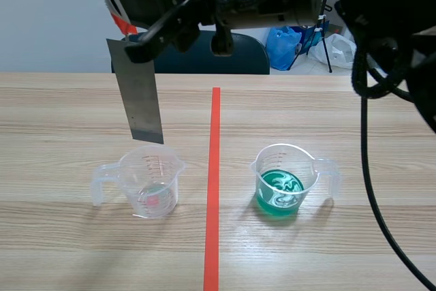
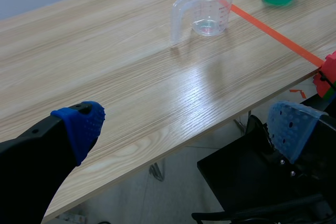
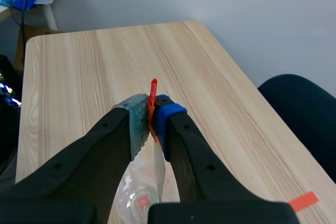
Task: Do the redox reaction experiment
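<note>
The wooden desk (image 1: 68, 114) is crossed by the right arm, stretched along the top over to the left half. Two beakers are parked low in the scene view: the clear beaker (image 1: 150, 182) at roughly 7 o'clock, barely any liquid in it, and the green beaker (image 1: 283, 178) at roughly 5 o'clock, well apart. The metal strip (image 1: 139, 93) is hung by its top end from the right pincer (image 1: 133, 44), which is clamped shut on it beside an orange-red tab (image 3: 153, 95). Key bit: the strip's long axis is run nearly 12-to-6, lower end tipped toward 5, and the clear beaker's mouth is found straight at 6 o'clock from it, not yet entered. Probably only a plain lowering is needed. The left pincer (image 2: 185, 127) is held wide open, nothing gripped, off the desk edge, that beaker far off at 12 o'clock.
</note>
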Tool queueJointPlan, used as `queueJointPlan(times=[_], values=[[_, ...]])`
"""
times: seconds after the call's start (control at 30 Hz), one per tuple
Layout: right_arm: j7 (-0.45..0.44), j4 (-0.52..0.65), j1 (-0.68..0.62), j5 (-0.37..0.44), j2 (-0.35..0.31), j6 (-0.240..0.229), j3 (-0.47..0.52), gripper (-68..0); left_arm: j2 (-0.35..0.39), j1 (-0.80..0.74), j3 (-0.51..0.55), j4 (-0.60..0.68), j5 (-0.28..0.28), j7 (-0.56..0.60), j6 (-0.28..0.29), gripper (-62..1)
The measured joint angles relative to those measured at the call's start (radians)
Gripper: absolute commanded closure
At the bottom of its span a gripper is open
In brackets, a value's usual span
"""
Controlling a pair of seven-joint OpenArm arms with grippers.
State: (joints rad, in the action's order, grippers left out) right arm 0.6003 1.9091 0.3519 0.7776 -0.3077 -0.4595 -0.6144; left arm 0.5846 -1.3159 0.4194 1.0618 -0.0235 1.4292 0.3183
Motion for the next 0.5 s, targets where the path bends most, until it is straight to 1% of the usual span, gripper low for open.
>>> queueJointPlan(times=[0.3, 0.4, 0.5], values=[[-0.003, -0.074, 0.039, -0.049, 0.067, 0.000, -0.056, -0.6, 0.000, 0.000, 0.000, 0.000, 0.000, 0.000, 0.000, -62.3], [-0.004, -0.092, 0.038, -0.049, 0.071, 0.000, -0.058, -0.6, 0.000, 0.000, 0.000, 0.000, 0.000, 0.000, 0.000, -62.3], [-0.004, -0.092, 0.038, -0.076, 0.069, 0.000, -0.058, -0.6, 0.000, 0.000, 0.000, 0.000, 0.000, 0.000, 0.000, -62.3]])
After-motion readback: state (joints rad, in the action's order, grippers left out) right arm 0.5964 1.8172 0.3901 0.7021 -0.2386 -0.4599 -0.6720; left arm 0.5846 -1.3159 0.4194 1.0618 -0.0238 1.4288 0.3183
